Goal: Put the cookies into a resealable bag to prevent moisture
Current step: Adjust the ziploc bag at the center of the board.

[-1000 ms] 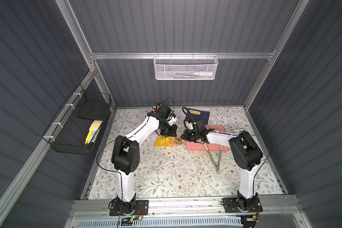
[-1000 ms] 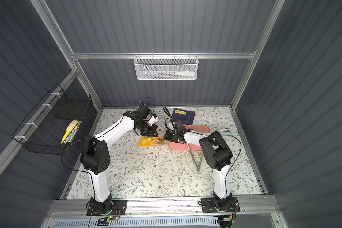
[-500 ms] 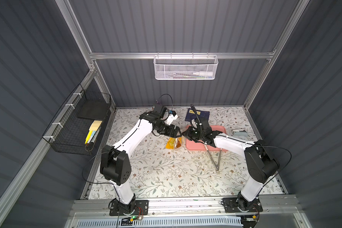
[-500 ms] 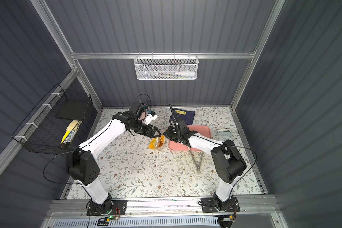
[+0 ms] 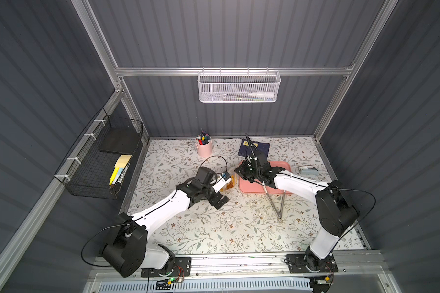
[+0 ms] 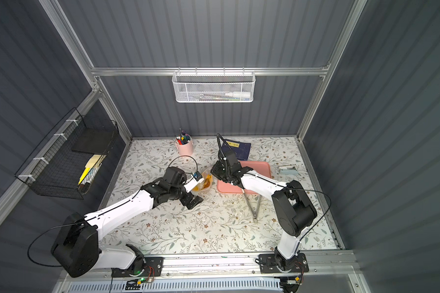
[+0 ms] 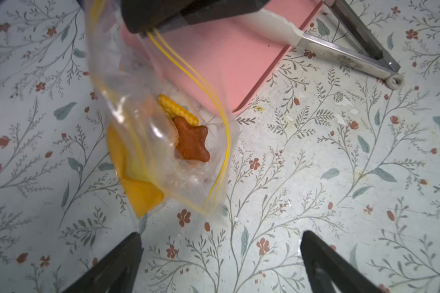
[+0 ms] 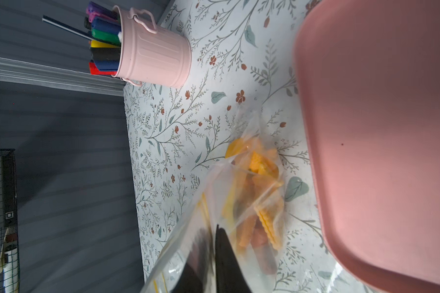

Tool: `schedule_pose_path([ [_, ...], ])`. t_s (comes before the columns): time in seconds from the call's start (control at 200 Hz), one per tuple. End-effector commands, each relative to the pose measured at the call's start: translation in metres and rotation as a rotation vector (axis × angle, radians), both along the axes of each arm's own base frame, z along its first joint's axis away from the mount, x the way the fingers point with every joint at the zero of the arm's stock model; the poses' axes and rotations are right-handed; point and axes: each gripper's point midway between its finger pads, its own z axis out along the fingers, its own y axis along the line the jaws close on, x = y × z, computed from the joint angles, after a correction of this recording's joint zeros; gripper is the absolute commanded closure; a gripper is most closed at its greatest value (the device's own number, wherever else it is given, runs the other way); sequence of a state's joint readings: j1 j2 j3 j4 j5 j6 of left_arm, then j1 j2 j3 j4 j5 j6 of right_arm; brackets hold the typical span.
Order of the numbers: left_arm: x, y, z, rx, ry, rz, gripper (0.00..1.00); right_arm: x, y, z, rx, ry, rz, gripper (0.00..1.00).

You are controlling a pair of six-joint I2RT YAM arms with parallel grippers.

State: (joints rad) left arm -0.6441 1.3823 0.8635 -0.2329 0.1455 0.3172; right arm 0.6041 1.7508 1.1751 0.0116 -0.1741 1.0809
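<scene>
Right end effector [image 7: 158, 24] pinches the resealable bag [image 7: 148, 121] by its zip edge, cookies [image 7: 191, 139] inside, at nine o'clock of the pink tray [image 5: 282, 167]. Left end effector [image 7: 220, 234] hangs wide apart, empty.

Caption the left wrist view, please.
Right gripper holds the resealable bag of cookies by its rim; left gripper open.

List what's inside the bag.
Inside the bag: a brown star cookie and a ridged yellow cookie. Other cookies overlap behind crinkled plastic and the orange patch, so the count is hidden.
</scene>
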Motion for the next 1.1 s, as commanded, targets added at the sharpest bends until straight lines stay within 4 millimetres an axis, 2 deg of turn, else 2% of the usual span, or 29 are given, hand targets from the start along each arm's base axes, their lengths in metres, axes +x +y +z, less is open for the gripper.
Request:
schedule_pose_path([
  [0.0, 0.032, -0.013, 0.026, -0.020, -0.248, 0.009, 0.01, 0.004, 0.001, 0.015, 0.008, -0.025, -0.025, 0.86],
  [0.095, 0.041, -0.008, 0.010, 0.031, -0.296, 0.054, 0.01, 0.005, 0.001, 0.018, 0.010, -0.028, -0.026, 0.86],
  [0.21, 0.049, -0.007, 0.003, 0.034, -0.332, 0.081, 0.02, 0.005, 0.001, 0.016, 0.009, -0.023, -0.024, 0.86],
  [0.32, 0.041, -0.017, -0.008, 0.032, -0.270, 0.019, 0.07, 0.004, 0.000, 0.014, 0.006, -0.019, -0.026, 0.86],
  [0.49, 0.031, -0.022, -0.016, 0.040, -0.260, -0.015, 0.05, 0.005, 0.000, 0.011, 0.002, -0.014, -0.026, 0.86],
  [0.57, 0.032, -0.022, -0.025, 0.076, -0.238, -0.022, 0.19, 0.006, 0.001, 0.012, 0.005, -0.015, -0.024, 0.86],
  [0.795, 0.036, -0.026, -0.043, 0.114, -0.182, -0.022, 0.71, 0.003, -0.005, 0.018, 0.014, -0.027, -0.024, 0.83],
  [0.876, 0.040, -0.025, -0.042, 0.115, -0.197, -0.006, 0.89, 0.002, -0.009, 0.021, 0.012, -0.045, -0.006, 0.79],
  [0.946, 0.044, -0.021, -0.035, 0.111, -0.233, 0.019, 1.00, -0.001, -0.014, 0.027, -0.013, -0.088, 0.029, 0.74],
  [1.021, 0.049, -0.017, -0.023, 0.101, -0.272, 0.031, 1.00, -0.005, -0.028, 0.037, -0.076, -0.155, 0.061, 0.64],
  [1.096, 0.053, -0.014, -0.009, 0.088, -0.295, 0.025, 1.00, -0.009, -0.053, 0.051, -0.175, -0.244, 0.075, 0.52],
])
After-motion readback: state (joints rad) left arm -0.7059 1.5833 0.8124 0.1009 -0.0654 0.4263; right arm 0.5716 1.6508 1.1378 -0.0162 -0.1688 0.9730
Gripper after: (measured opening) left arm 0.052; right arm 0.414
